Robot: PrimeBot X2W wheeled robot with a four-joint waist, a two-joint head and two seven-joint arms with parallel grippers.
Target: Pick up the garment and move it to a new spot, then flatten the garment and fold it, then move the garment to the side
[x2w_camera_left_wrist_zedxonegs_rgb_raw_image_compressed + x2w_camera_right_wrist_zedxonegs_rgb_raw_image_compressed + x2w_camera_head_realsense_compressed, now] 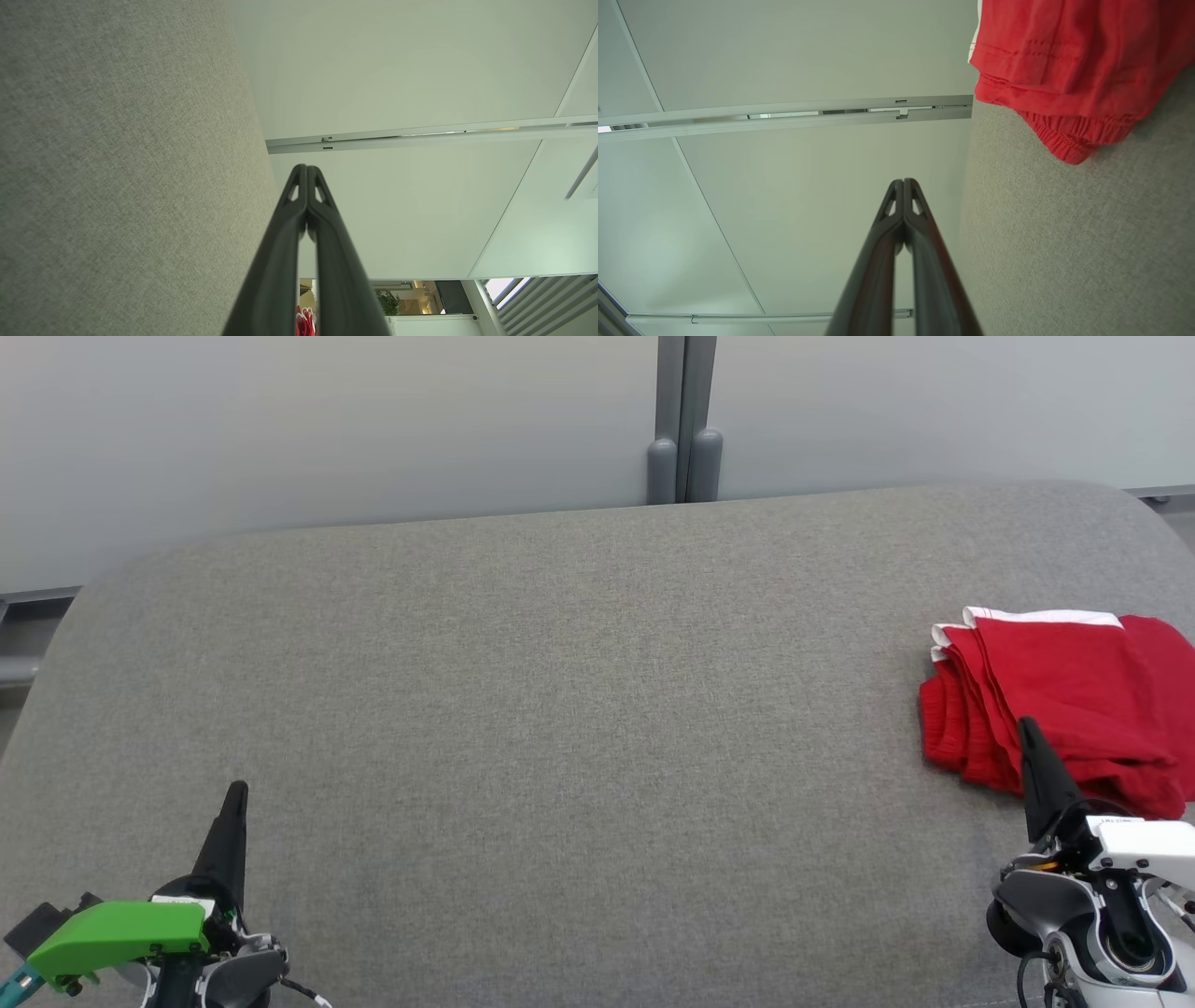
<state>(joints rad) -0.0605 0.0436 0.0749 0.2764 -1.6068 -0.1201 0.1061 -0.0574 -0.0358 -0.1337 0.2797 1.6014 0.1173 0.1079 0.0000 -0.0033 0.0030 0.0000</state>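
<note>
The red garment (1064, 700) lies folded at the right edge of the grey cloth-covered table (560, 709). It is a compact pile of several layers. A white trim runs along its far side, and the gathered folds face the middle of the table. Part of the garment passes out of the head view on the right. In the right wrist view the garment (1064, 56) fills the upper right corner, and a hem with stitching and an elastic edge can be seen on the grey cloth.

The right gripper (1027, 726) is at the near right corner of the table, with its two dark fingers pressed together and nothing between them. In the head view its tip stands in front of the near edge of the garment. In the right wrist view the right gripper (904, 182) is apart from the red fabric, with bare grey cloth between them.

The left gripper (239, 793) is at the near left corner of the table, well apart from the garment. Its fingers are also together and empty, as the left wrist view shows at the tips (307, 169). A green part (121, 933) sits on the left wrist.

Behind the far edge of the table stands a pale wall (327, 420) with two grey posts (684, 457).
</note>
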